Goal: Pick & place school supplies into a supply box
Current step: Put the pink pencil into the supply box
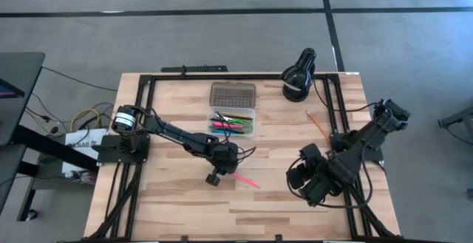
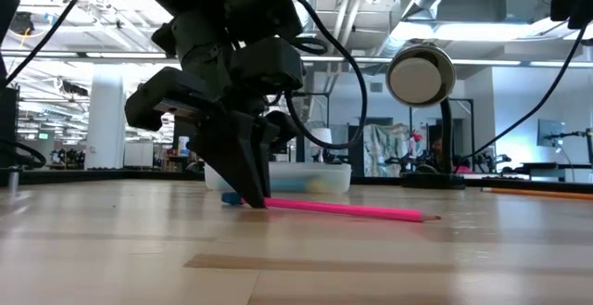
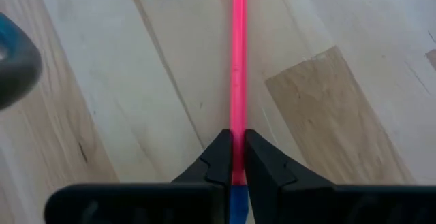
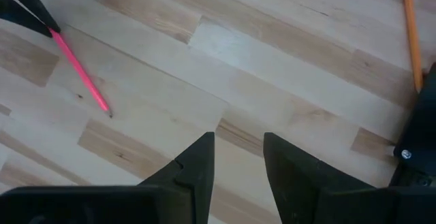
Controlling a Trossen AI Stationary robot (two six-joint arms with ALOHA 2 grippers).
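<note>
Pink pencil (image 1: 247, 179): lies flat on tabletop, just in front of supply box (image 1: 233, 110), angled away toward R arm's side; sharpened tip free, pointing away from L gripper. Blue end cap at the gripped end, seen in L wrist view.
L gripper (image 1: 230, 170): down at table level, fingers (image 3: 219, 157) pressed together w/ the pink pencil pinched between them near its blue end. Low view shows finger tips touching the wood at the pencil's end.
Supply box: clear case, sits toward back-centre of table; grey dotted lid (image 1: 232, 94) hinged open, lying flat on far side of box. Box behind L gripper.
Box contents: several pens/markers lying lengthwise – green, pink, blue, dark ones visible; exact count can't tell.
R gripper (image 4: 238, 157): hovers over bare wood, well apart from box, on box's front-right side; fingers spread a little, nothing between them.
Orange pencil (image 1: 316, 122): loose on table, right of box, near R arm's base; untouched.
Black lamp (image 1: 298, 74): round head, back of table, just right of box lid.
Table (image 1: 185, 213): light wood planks, black frame at edges.
Room bkgd: low view shows open workshop, ceiling ducts, far desks.
</note>
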